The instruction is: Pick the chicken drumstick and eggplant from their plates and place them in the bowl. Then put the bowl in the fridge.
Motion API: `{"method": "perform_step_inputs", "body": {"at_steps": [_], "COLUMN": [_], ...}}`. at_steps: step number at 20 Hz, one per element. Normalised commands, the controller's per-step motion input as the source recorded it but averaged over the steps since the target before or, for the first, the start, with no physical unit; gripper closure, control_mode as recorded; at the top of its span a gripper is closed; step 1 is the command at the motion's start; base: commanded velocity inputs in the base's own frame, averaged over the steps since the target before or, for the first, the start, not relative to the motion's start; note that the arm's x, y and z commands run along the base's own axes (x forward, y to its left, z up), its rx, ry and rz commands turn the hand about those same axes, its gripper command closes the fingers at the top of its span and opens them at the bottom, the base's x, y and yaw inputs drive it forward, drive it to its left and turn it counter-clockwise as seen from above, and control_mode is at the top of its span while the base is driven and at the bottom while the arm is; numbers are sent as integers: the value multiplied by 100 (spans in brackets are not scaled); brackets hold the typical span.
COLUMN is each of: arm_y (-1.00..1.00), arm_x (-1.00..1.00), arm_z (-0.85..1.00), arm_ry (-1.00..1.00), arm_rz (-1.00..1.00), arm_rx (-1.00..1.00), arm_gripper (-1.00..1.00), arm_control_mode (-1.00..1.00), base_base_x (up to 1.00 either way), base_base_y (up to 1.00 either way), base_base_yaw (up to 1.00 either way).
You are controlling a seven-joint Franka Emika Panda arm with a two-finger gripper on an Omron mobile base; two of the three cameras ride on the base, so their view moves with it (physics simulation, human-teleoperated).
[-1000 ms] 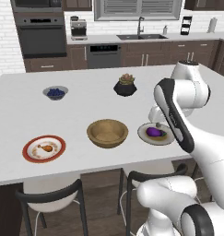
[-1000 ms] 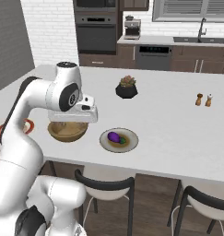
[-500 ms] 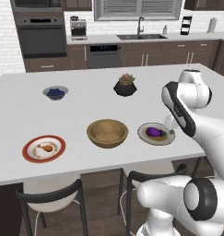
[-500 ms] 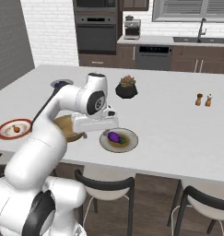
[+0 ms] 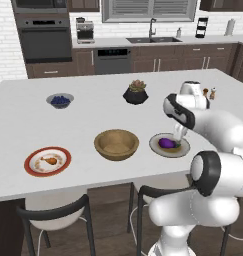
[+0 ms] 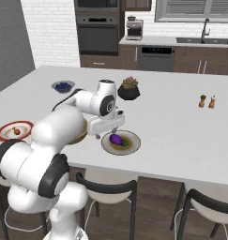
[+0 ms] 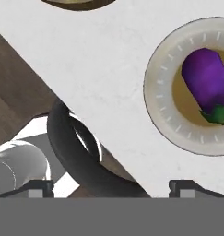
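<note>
The purple eggplant (image 5: 166, 143) (image 6: 116, 139) (image 7: 205, 85) lies on the grey-green plate (image 5: 182, 149) (image 6: 132, 145) (image 7: 155, 92). My gripper (image 5: 179, 134) (image 6: 111, 131) (image 7: 111, 186) hangs open well above the counter's near edge, short of that plate and apart from the eggplant, with nothing between its fingertips (image 7: 39, 186). Left of the plate stands the wooden bowl (image 5: 116, 144) (image 7: 79, 3), with nothing in it. The golden-brown drumstick (image 5: 50, 160) (image 6: 16, 131) rests on the red-rimmed plate (image 5: 33, 167) (image 6: 3, 136) at the counter's near left. The fridge is out of view.
A grey bowl of blue berries (image 5: 60, 100) (image 6: 63, 86) and a black plant pot (image 5: 136, 93) (image 6: 129, 90) stand farther back. Salt and pepper shakers (image 6: 207, 101) stand to the right. Dark chairs (image 5: 58, 220) (image 6: 106, 190) (image 7: 76, 156) sit under the counter's near edge.
The arm has swung right, from over the wooden bowl towards the eggplant's plate, and the hand has come lower. Nothing on the counter has moved.
</note>
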Motion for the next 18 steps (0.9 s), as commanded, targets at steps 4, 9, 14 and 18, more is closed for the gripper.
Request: {"method": "perform_step_inputs", "body": {"at_steps": [4, 9, 14, 18], "arm_y": [0, 0, -4, -22], "arm_x": [56, 62, 55, 46], "arm_z": [-52, -58, -31, -16], "arm_ry": [0, 3, 0, 0], "arm_rz": [14, 14, 15, 13], "arm_rx": [0, 0, 0, 3], "arm_gripper": [-100, -100, -100, -100], "arm_control_mode": [-100, -100, -100, -100], "base_base_x": [0, 0, 0, 0], "base_base_y": [0, 0, 0, 0], "base_base_yaw": [0, 0, 0, 0]}}
